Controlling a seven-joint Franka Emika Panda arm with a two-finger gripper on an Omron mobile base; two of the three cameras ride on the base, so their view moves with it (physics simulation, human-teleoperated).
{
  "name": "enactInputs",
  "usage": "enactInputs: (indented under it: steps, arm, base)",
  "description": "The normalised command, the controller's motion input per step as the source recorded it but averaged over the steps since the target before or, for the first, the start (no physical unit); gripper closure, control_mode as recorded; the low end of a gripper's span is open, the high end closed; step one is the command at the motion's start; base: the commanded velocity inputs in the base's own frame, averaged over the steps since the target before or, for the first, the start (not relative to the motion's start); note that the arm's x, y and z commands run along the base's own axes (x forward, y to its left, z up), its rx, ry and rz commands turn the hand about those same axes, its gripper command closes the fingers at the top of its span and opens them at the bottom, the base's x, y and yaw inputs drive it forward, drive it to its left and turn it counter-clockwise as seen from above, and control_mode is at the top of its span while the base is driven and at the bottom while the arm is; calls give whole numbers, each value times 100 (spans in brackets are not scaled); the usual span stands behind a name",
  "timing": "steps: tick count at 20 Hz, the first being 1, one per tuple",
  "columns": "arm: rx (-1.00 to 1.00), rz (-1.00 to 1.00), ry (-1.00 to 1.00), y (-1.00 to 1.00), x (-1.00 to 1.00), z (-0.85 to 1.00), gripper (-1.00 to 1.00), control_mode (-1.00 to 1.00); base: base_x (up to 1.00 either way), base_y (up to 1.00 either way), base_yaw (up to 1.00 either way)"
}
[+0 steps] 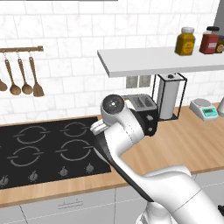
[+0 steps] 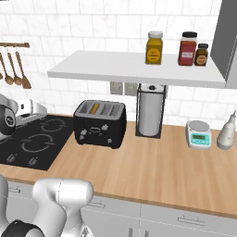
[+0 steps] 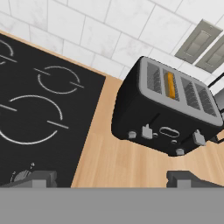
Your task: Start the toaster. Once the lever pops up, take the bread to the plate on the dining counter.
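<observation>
Beside the hob [image 3: 39, 109], the spread, empty tool [image 3: 111, 178] seemingly hovers before the toaster [image 3: 168, 111].

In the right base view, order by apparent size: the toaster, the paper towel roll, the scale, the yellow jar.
1. toaster
2. paper towel roll
3. scale and yellow jar look alike; unsure.

Both base views look forward and down from behind the arm across the light wood counter [image 1: 188, 144] toward the white tiled wall, from left and right. They share the black boxy toaster with silvery slotted top [image 2: 100, 122] and the black hob [image 1: 48, 148]. The hand view looks steeply down, close above the toaster and the hob's right edge.
</observation>
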Motion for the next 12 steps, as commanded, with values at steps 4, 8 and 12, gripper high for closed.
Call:
enactInputs:
  steps: [4,8,12]
  arm:
    - [0,0,0,0,0,0,-100,-100]
    - [0,0,0,0,0,0,-100,-100]
    - [0,0,0,0,0,0,-100,-100]
  base:
    - [0,0,0]
    - [0,0,0]
    - [0,0,0]
